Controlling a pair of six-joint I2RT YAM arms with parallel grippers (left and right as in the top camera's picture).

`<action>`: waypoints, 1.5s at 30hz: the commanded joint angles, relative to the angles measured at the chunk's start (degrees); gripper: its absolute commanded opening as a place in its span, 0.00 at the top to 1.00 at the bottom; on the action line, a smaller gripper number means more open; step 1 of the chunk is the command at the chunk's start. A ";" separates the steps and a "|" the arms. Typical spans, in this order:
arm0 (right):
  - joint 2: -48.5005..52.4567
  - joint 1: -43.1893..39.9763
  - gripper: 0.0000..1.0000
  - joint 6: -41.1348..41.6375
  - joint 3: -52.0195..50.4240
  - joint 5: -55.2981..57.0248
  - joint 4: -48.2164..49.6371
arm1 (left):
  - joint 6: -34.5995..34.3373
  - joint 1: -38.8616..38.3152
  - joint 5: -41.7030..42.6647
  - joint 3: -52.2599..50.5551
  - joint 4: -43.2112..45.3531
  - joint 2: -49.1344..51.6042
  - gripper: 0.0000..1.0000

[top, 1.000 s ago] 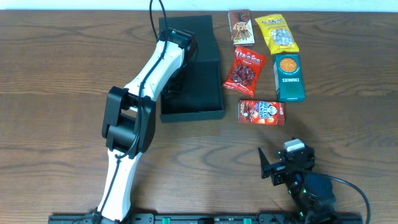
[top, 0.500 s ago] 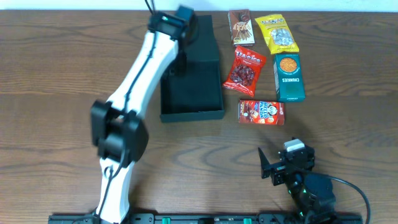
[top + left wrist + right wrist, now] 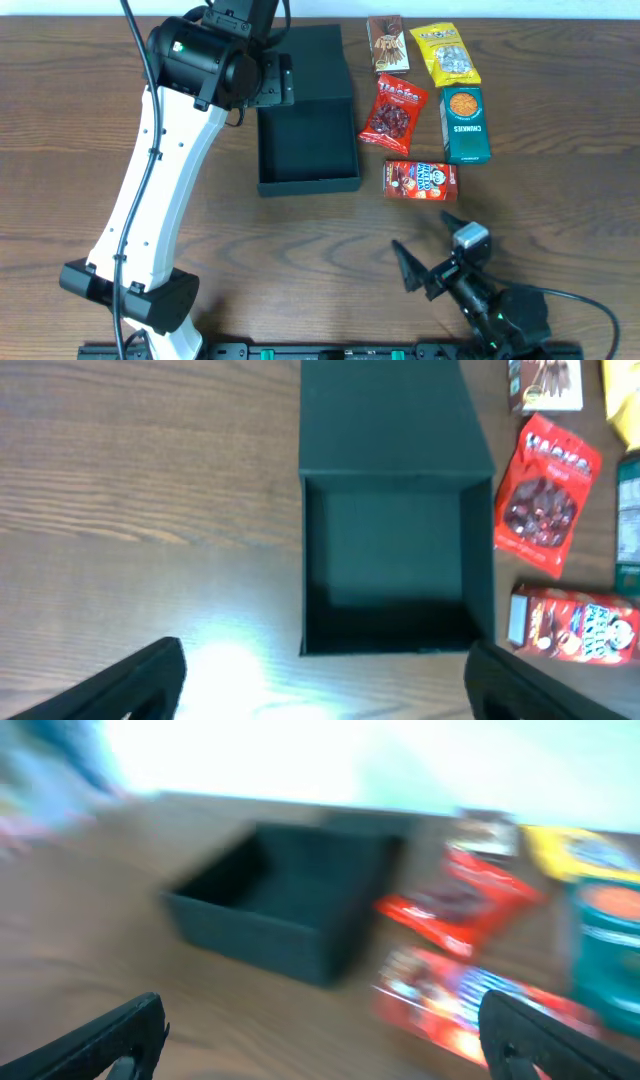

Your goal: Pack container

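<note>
The container (image 3: 308,150) is a dark teal-black open box on the table, its lid flap (image 3: 315,55) lying back behind it. Its inside is empty in the left wrist view (image 3: 385,560). My left gripper (image 3: 325,665) is open and empty, high above the box's far left corner; in the overhead view the left arm (image 3: 215,55) rises over the box's far left corner. My right gripper (image 3: 425,252) is open and empty near the front edge, below the red snack box (image 3: 421,181). It also shows in the blurred right wrist view (image 3: 320,1030), facing the container (image 3: 290,910).
To the right of the container lie a red pouch (image 3: 394,110), a brown packet (image 3: 386,43), a yellow packet (image 3: 445,53) and a small teal carton with an orange circle (image 3: 465,123). The left arm's white link (image 3: 150,190) crosses the left of the table.
My left arm has lifted up and back from the container and now stands high over its far left corner. My right gripper has tilted and shifted left; its view is motion-blurred.
</note>
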 commanded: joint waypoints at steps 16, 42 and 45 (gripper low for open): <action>-0.22 -0.31 0.01 32.30 -0.17 -13.44 13.20 | 1.73 4.02 7.48 0.09 -0.13 -0.04 0.05; 70.44 -15.56 0.01 -10.10 56.96 11.28 -20.90 | 2.75 4.02 7.21 0.09 1.38 -0.04 0.05; 79.49 -16.17 0.01 -12.57 63.25 17.09 -24.26 | 2.75 4.02 6.88 0.09 1.40 -0.04 0.05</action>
